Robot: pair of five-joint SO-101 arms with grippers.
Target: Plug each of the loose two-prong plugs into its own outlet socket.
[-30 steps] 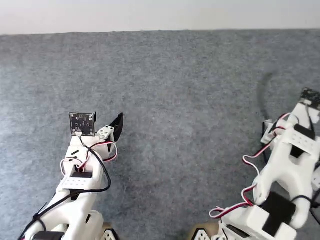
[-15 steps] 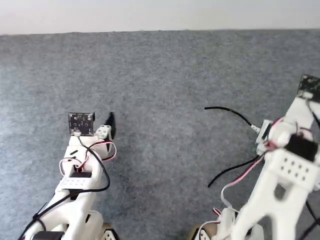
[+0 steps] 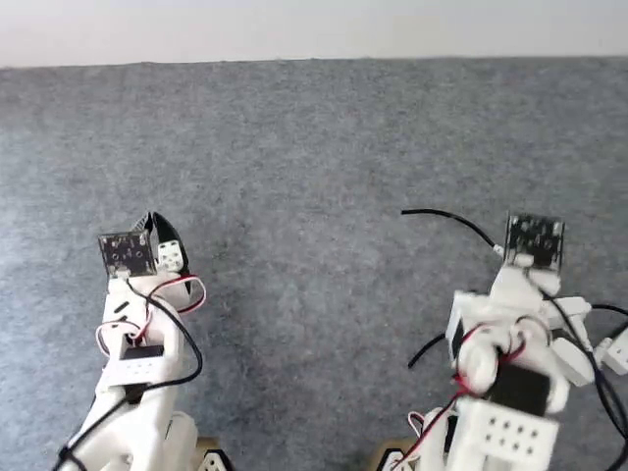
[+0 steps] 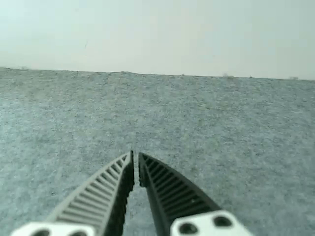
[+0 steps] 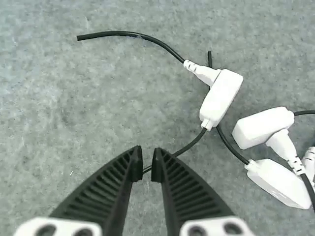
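Three white connector bodies on black cords lie close together on the grey felt: one (image 5: 221,96) with a long curved cord (image 5: 128,35), a second (image 5: 263,127) and a third (image 5: 278,182). I cannot tell plugs from sockets. The curved cord (image 3: 461,224) runs under the right arm in the high view. My right gripper (image 5: 142,158) hovers shut above the felt just short of the connectors, nothing in it, a thin cord (image 5: 189,141) passing beyond its tips. My left gripper (image 4: 136,157) is shut and empty over bare felt at the table's left (image 3: 152,221).
The grey felt mat (image 3: 324,147) covers the table up to a white wall (image 3: 314,29) at the back. A white part (image 3: 618,348) sits at the right edge beside the right arm.
The right arm swung in from the right edge to hang over the cords, and the curved black cord has come to lie on felt that was bare. The left arm turned leftward and its fingers came together.
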